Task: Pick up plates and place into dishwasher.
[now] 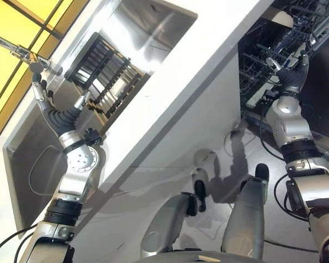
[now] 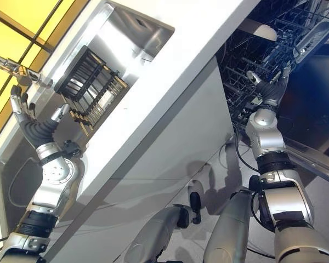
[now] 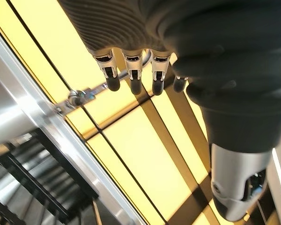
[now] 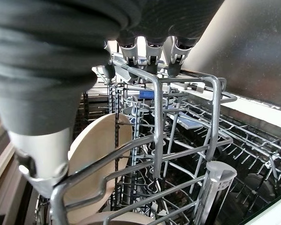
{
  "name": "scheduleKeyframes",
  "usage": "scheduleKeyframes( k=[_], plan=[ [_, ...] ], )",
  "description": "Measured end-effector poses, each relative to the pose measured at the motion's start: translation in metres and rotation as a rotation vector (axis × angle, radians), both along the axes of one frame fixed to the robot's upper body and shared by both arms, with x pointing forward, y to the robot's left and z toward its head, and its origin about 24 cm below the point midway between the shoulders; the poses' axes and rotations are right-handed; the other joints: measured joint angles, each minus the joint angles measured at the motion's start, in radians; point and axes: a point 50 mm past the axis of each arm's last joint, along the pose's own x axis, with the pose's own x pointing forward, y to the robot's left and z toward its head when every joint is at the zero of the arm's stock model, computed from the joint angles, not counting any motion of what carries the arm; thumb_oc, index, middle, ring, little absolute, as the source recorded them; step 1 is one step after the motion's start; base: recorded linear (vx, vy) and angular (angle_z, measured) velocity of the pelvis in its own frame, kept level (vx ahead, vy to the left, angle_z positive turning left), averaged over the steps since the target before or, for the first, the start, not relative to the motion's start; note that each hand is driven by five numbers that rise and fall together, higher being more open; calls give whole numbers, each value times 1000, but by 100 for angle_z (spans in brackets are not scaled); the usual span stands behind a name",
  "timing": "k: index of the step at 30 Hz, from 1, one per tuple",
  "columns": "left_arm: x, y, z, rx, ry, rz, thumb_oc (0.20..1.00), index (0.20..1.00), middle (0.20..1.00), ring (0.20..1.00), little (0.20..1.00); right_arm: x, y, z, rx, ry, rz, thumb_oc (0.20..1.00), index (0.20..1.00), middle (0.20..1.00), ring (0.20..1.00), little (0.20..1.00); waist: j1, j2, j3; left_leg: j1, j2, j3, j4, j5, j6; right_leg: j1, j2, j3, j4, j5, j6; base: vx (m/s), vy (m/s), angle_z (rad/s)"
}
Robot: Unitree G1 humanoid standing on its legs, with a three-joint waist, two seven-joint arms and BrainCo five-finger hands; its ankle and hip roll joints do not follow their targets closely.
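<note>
Over the steel sink [image 1: 27, 148], the left hand [image 1: 46, 101] hangs with fingers spread and empty, beside a black dish rack [image 1: 107, 66] and a faucet [image 1: 22, 53]. At the open dishwasher, the right hand [image 4: 145, 54] hovers with relaxed, empty fingers just above the wire rack [image 4: 187, 117], where beige plates [image 4: 96, 157] already stand upright (whether any plates remain in the dish rack, I cannot tell). The likely risk is the right hand's fingertips snagging the wire loops as it pulls away, jolting the plates loose.
</note>
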Motion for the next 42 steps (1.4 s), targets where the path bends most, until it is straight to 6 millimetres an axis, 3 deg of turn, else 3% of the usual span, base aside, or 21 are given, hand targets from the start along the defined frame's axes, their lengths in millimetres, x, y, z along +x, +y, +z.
scheduleKeyframes(
  k=[20, 30, 42],
  plan=[
    [-5, 0, -6, 4, 21, -7, 1000, 1000, 1000, 1000, 1000, 7, -10, 8, 32, -2, 29, 1000, 1000, 1000, 1000, 1000, 24, 0, 0, -5, -22, -3, 0, 6, 13, 4, -45, -33, -3, 2, 11, 8, -3, 3],
    [-6, 1, 0, 16, -6, -30, 1000, 1000, 1000, 1000, 1000, 9, -4, 5, -14, 7, 56, 1000, 1000, 1000, 1000, 1000, 33, 0, 0, -25, -15, -4, 9, 9, 17, 7, -50, -62, -16, 8, 11, -53, -51, 6],
    [-3, 2, 4, 38, -1, -41, 1000, 1000, 1000, 1000, 1000, 7, -10, 7, -33, 8, 36, 1000, 1000, 1000, 1000, 1000, 29, 0, 0, -30, -14, -2, 11, 14, 24, 28, -46, -70, -40, 22, 19, -65, -52, 3]
  ],
)
